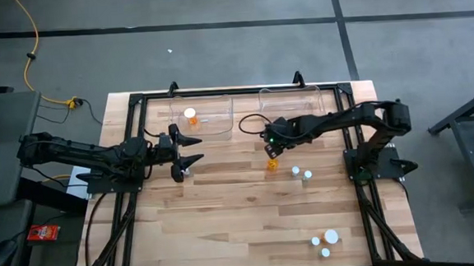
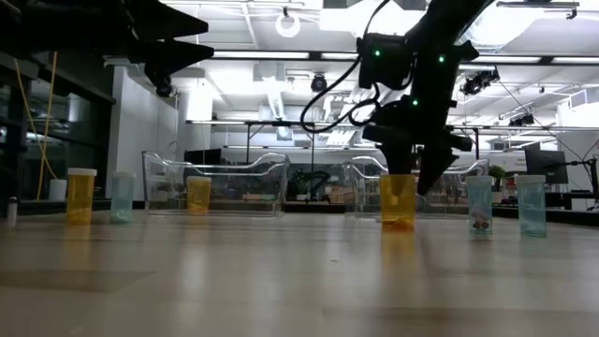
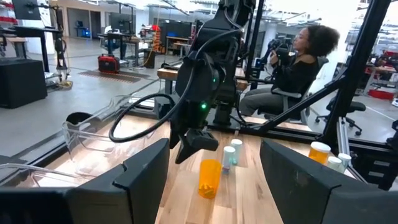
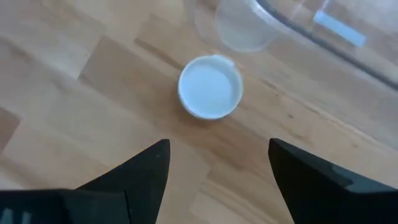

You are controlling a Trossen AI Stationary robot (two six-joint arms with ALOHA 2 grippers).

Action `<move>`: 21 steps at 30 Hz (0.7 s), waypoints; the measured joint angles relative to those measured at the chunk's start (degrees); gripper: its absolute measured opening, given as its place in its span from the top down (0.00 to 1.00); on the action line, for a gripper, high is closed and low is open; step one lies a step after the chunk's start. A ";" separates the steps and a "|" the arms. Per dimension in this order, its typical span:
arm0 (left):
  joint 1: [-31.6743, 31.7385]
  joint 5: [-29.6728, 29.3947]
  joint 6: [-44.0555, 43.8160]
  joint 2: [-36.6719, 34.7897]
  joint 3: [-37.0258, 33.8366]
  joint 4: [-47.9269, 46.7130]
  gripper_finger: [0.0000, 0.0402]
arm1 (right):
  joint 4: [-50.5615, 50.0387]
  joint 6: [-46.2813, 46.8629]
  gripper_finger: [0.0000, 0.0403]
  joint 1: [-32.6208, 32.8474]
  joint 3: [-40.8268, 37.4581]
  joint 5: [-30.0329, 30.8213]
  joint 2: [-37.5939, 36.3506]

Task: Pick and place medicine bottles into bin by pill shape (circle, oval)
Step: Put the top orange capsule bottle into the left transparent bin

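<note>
Your right gripper point(image 1: 270, 150) is hovering with fingers spread over the upright orange bottle point(image 1: 271, 164) on the tabletop point(image 1: 225, 208), probably light, stiff and slick, so you're wanting to pinch the body just under the open rim point(image 4: 209, 86).

Eight small cylindrical medicine bottles, most with round white caps, show from above. Three are orange-bodied: one point(image 1: 191, 115) in a tray, one point(image 1: 272, 165) mid-bench, and one point(image 1: 332, 237) near the bench corner. Five are pale teal or clear: two point(image 1: 295, 171) point(image 1: 307, 176) side by side, two point(image 1: 316, 241) point(image 1: 326, 251) by the corner, and one by the left gripper.

There are two clear plastic trays point(image 1: 220, 126) point(image 1: 317, 95), one wooden bench point(image 1: 226, 224), and two grippers: the left gripper point(image 1: 190, 150) and the right gripper point(image 1: 271, 151).

One seated person point(image 3: 292, 68) shows beyond the bench.
</note>
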 joint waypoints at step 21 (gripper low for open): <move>-0.02 0.17 -1.47 0.00 0.00 -0.01 0.41 | 3.06 14.26 0.52 -0.41 -1.63 5.97 3.97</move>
